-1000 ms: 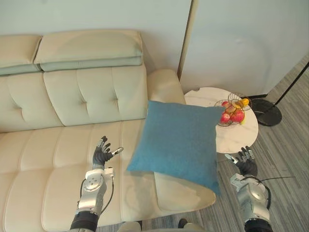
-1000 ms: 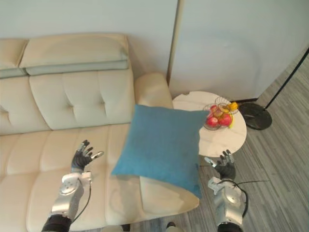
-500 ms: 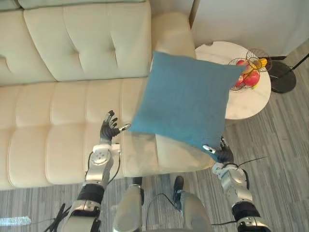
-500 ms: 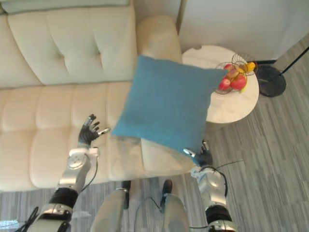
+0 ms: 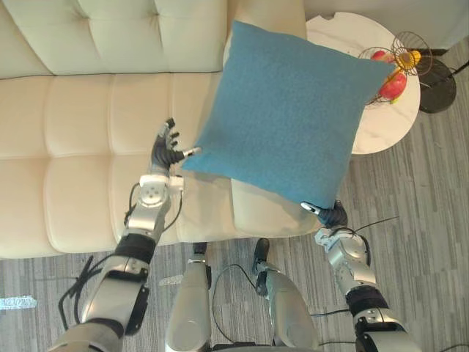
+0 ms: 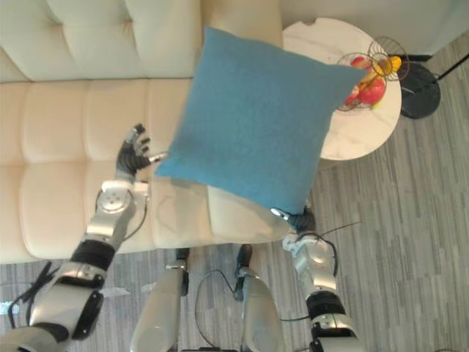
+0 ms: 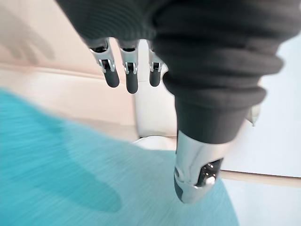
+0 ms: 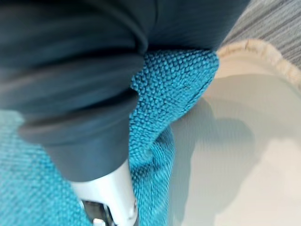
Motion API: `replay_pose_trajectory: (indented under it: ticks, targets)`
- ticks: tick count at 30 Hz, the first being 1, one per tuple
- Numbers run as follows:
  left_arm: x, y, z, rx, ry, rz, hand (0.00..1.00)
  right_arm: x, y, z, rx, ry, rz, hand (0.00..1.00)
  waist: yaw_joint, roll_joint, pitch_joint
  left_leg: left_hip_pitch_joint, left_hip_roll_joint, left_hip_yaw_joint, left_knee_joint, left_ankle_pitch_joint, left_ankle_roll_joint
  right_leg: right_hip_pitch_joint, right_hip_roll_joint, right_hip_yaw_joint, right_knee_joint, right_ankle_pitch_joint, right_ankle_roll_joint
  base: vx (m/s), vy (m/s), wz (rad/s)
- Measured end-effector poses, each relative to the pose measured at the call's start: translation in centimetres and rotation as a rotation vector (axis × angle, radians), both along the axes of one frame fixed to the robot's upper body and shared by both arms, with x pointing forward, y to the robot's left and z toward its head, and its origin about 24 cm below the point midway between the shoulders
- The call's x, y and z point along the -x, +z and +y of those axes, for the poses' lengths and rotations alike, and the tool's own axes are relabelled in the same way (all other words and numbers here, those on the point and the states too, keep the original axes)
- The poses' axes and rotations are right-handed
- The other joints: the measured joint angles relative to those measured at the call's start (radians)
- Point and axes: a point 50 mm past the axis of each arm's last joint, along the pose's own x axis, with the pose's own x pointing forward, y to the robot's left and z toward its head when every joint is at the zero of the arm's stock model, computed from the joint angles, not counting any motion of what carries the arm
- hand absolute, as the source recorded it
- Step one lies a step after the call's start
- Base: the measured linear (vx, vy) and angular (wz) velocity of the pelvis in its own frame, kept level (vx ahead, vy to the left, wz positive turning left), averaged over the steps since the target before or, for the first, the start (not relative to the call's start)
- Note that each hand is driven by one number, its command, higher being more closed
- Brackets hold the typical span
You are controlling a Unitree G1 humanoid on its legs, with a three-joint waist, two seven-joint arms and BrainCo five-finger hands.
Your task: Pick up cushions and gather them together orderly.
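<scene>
There is one cushion (image 5: 289, 110), one cream tufted sofa (image 5: 88, 110), one round white side table (image 5: 342, 33), and two hands. The cushion is square and teal-blue with a coarse woven surface. It is tilted so one corner points down, and it sits in front of the sofa's arm end, between the hands. I cannot tell whether it rests on the sofa. The left hand (image 5: 165, 150) is over the seat with its fingers (image 7: 127, 77) straight and spread, and its thumb tip is just above the cushion's left corner. The right hand (image 5: 331, 215) is at the cushion's bottom corner. Its thumb is against the fabric, but its fingers are hidden, so I cannot tell if it grips. On the side table stands one wire fruit basket (image 5: 399, 62) holding red fruit and a yellow piece. Beside the side table, one black round base (image 5: 440, 94) sits on the grey plank floor (image 5: 432, 220).
</scene>
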Motion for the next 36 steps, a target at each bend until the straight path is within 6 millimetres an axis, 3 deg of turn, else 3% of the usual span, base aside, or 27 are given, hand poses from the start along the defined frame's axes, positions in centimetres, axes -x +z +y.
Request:
replay_pose_trajectory:
  ticks: [1,5,11,18,25,30,36]
  targets:
    - [-0.3,1.5,0.1,-0.006,0.0,-0.041,0.0,-0.3,0.4,0.0,0.003,0.003,-0.013,0.0,-0.004,0.001,0.001,-0.006,0.002,0.001,0.001,0.0,0.0,-0.004,0.003,0.002,-0.005,0.004,-0.001,0.01,0.005,-0.04]
    - [-0.6,3.1,0.4,-0.01,0.005,-0.077,0.0,-0.9,1.4,-0.2,0.023,0.01,-0.048,0.0,-0.008,0.0,0.003,-0.008,0.002,0.001,0.0,0.0,0.0,-0.001,0.008,0.005,-0.019,0.013,-0.005,0.01,0.011,-0.03]
    - [-0.6,3.0,1.3,-0.024,0.028,-0.069,0.0,-1.5,2.9,-0.2,0.039,0.019,-0.107,0.0,-0.014,-0.004,0.031,-0.014,0.008,0.006,0.001,0.0,0.0,-0.004,0.017,0.017,-0.037,0.026,-0.008,-0.01,0.003,-0.04]
    - [-0.9,4.3,1.7,-0.036,0.042,-0.095,0.0,-1.5,5.8,-0.4,0.085,0.054,-0.234,0.0,-0.034,-0.01,0.053,-0.026,0.009,0.014,0.007,0.0,0.0,-0.017,0.02,0.028,-0.048,0.043,-0.007,0.01,0.01,-0.06]
    - [-1.0,4.3,2.3,-0.021,0.067,-0.085,0.0,0.2,7.2,-1.2,0.073,0.07,-0.341,0.0,-0.042,-0.013,0.054,-0.029,0.011,0.024,0.011,-0.003,0.002,-0.022,0.022,0.044,-0.054,0.047,-0.006,0.0,0.007,-0.05]
    - [-1.0,4.5,2.4,-0.014,0.071,-0.091,0.0,2.5,8.7,-3.0,0.055,-0.002,-0.45,0.0,-0.046,-0.021,0.059,-0.032,0.017,0.036,0.044,-0.023,0.005,-0.019,0.027,0.055,-0.047,0.046,-0.005,0.0,0.012,-0.08]
    - [-1.1,4.4,2.2,0.009,0.071,-0.092,0.0,4.0,8.2,-4.2,0.04,-0.072,-0.455,0.0,-0.051,-0.024,0.06,-0.022,0.021,0.047,0.046,-0.024,0.004,-0.02,0.028,0.064,-0.036,0.046,-0.005,-0.01,-0.002,-0.04]
